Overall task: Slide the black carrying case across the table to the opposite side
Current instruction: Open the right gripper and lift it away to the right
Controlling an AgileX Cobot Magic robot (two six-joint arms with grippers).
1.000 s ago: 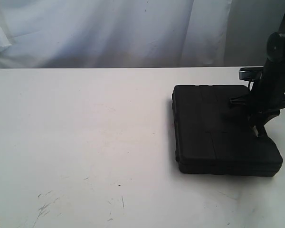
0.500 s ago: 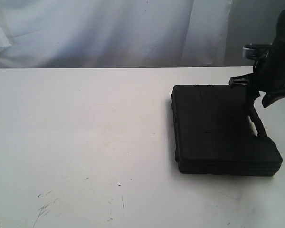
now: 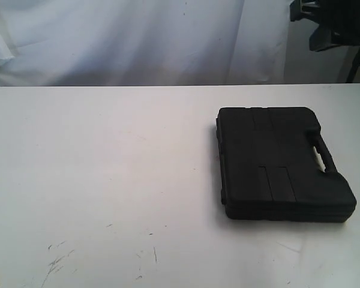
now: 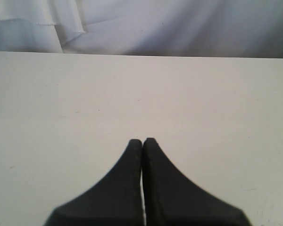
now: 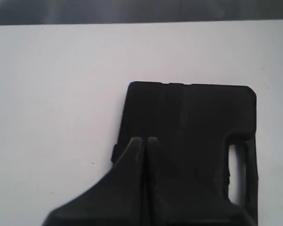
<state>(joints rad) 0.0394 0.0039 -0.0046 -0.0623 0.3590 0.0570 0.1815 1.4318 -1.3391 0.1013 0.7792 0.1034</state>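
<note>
The black case (image 3: 279, 162) lies flat on the right part of the white table (image 3: 108, 168), its cut-out handle (image 3: 321, 153) along the right edge. The right wrist view looks down on the case (image 5: 188, 117) from above, with my right gripper (image 5: 145, 140) shut, empty and held well over it, not touching. In the exterior view only part of the right arm (image 3: 333, 21) shows at the top right corner. My left gripper (image 4: 142, 141) is shut over bare tabletop (image 4: 132, 89), holding nothing, and does not appear in the exterior view.
A white cloth backdrop (image 3: 138, 42) hangs behind the table's far edge. Faint dark scuff marks (image 3: 57, 258) lie near the front left of the table. A wide stretch of tabletop lies left of the case.
My right arm has lifted off the case's handle side and risen to the top right corner of the exterior view. The case has stayed where it was.
</note>
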